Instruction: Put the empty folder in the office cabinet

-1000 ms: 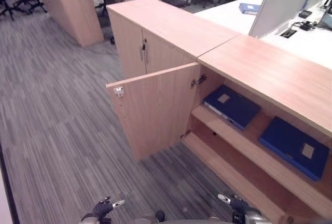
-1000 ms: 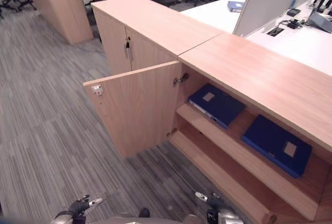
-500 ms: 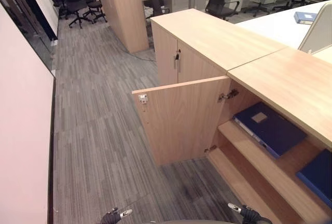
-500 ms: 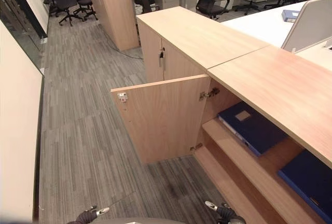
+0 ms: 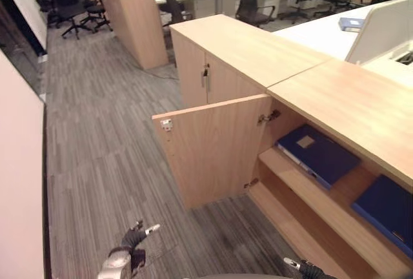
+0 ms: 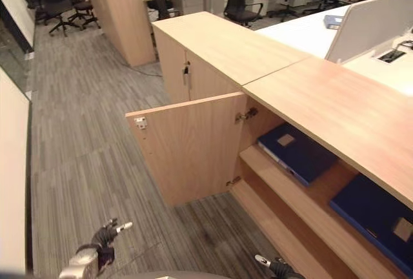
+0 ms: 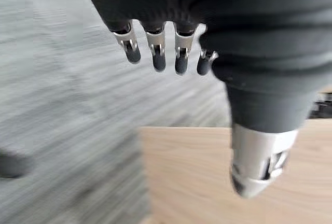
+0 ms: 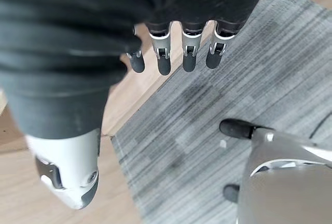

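Observation:
The wooden office cabinet [image 5: 348, 108] stands at the right with its left door [image 5: 213, 146] swung open. On its upper shelf [image 5: 322, 198] lie two dark blue folders, one [image 5: 316, 153] near the door hinge and one [image 5: 387, 211] further right. My left hand [image 5: 132, 247] hangs low over the carpet, left of the door, fingers [image 7: 155, 53] straight and holding nothing. My right hand [image 5: 303, 267] sits at the bottom edge, in front of the lower shelf; its fingers [image 8: 174, 53] are relaxed and empty.
A closed cabinet [image 5: 242, 46] adjoins the open one on the far side. Another tall cabinet [image 5: 132, 17] stands at the back, with office chairs [image 5: 248, 1] and white desks [image 5: 322, 30] behind. A pale wall [image 5: 19, 182] runs along the left. Grey carpet [image 5: 97, 150] lies between.
The camera has swung, shifting the whole scene. My left hand has lifted higher into the eye views, with more of its wrist showing. The folders lie as before.

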Controlling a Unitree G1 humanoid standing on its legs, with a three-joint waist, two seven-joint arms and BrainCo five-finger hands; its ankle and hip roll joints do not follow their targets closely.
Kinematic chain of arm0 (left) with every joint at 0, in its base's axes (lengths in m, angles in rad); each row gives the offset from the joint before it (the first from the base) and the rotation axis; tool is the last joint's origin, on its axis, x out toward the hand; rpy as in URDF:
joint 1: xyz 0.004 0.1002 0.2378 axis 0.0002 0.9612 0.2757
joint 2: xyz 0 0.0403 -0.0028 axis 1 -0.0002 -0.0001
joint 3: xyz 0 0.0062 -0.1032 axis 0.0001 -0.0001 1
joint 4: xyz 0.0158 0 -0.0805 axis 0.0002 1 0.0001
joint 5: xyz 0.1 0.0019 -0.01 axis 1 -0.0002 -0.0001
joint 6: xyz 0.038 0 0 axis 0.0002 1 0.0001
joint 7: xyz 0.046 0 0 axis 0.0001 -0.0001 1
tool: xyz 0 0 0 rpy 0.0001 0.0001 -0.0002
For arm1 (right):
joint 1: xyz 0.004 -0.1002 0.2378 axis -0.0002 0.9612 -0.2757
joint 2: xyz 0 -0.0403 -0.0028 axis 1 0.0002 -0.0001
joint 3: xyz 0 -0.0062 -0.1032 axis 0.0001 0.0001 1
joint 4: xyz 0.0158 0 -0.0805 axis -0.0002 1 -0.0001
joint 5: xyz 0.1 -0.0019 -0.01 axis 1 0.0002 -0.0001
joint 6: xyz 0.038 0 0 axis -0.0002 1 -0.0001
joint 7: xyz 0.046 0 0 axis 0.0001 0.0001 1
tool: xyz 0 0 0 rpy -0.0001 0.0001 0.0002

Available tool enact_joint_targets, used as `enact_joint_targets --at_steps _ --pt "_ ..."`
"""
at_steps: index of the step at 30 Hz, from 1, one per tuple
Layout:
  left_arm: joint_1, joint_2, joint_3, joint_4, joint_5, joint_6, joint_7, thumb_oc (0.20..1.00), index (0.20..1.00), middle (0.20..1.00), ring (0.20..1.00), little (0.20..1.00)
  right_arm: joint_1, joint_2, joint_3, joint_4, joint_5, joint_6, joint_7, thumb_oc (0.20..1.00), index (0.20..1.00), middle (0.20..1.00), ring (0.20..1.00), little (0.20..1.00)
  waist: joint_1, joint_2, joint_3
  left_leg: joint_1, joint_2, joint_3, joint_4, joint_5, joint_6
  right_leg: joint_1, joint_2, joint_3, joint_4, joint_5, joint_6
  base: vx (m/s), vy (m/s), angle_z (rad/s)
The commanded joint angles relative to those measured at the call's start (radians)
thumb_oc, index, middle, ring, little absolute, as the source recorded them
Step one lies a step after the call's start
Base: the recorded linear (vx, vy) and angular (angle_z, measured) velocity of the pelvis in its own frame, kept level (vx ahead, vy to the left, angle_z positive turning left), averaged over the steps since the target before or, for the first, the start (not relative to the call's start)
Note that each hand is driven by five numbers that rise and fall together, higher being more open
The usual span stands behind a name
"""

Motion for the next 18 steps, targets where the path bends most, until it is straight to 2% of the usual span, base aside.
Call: enact_joint_targets --at_steps 1,6,18 --pt "-0.121 0.076 0.045 0.029 -0.060 -0.062 0.025 1.000 1.000 1.000 1.000 1.000 -0.024 -0.025 0.045 -0.050 0.002 -0.030 0.009 1.000 1.000 1.000 1.000 1.000 -0.011 -0.026 0.000 -0.028 0.066 0.052 0.002 -0.038 -0.097 0.043 -0.064 0.003 0.010 -0.060 0.117 0.03 0.000 -0.39" --pt "-0.256 0.216 0.070 0.051 -0.096 -0.072 0.030 1.000 1.000 1.000 1.000 1.000 -0.017 -0.036 0.069 -0.077 0.006 -0.037 0.026 1.000 1.000 1.000 1.000 1.000 -0.055 -0.031 -0.008 -0.004 0.080 0.093 0.002 -0.056 -0.097 0.035 -0.058 0.047 0.017 -0.057 0.122 0.04 -0.002 -0.28" --pt "-0.448 0.342 0.035 0.060 -0.146 -0.086 0.008 1.000 1.000 1.000 1.000 1.000 -0.008 -0.034 0.079 -0.103 0.030 -0.039 0.048 1.000 1.000 1.000 1.000 1.000 -0.094 -0.052 -0.008 0.017 0.091 0.144 0.002 -0.075 -0.090 0.016 -0.058 0.093 0.030 -0.051 0.138 0.02 0.018 -0.18"
